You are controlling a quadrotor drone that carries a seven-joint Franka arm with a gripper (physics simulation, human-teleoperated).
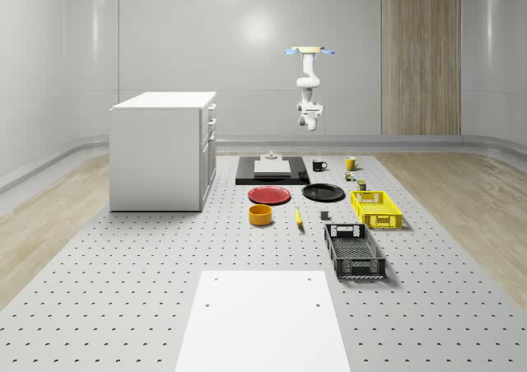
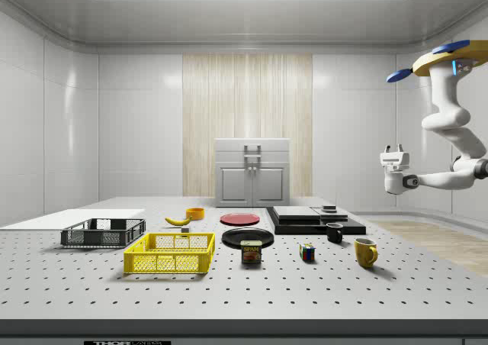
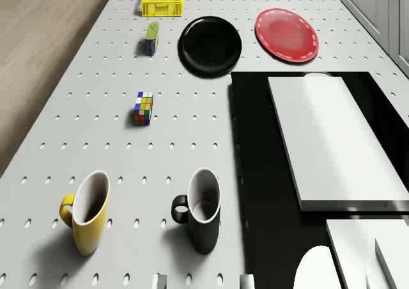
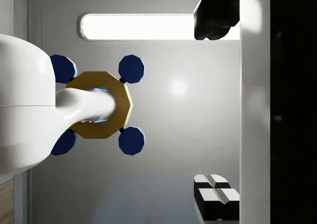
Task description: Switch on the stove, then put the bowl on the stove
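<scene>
1. The drone (image 1: pixel 310 51) hovers high above the far end of the surface (image 1: pixel 123 306), over the strip just beyond the stove (image 1: pixel 272 171); open air lies between it and everything below.
2. The arm hangs beneath the drone, and the end effector (image 2: pixel 392 153) sits well above the stove's far edge, touching nothing. In the wrist view its two fingers (image 4: pixel 216 195) stand wide apart with nothing between them.
3. The stove lies flat at the far middle of the surface, a white slab on top.
4. The orange bowl (image 1: pixel 261 215) stands in the whole-scene view at about 7 o'clock from the stove, just near of the red plate (image 1: pixel 270 195) and apart from it.
5. At 3 o'clock from the stove stand a black mug (image 3: pixel 199 218) and a yellow mug (image 3: pixel 87 220), close to the stove's edge.
6. Bare surface spreads around the bowl, with a white cabinet (image 1: pixel 163 150) at 10 o'clock from it.
</scene>
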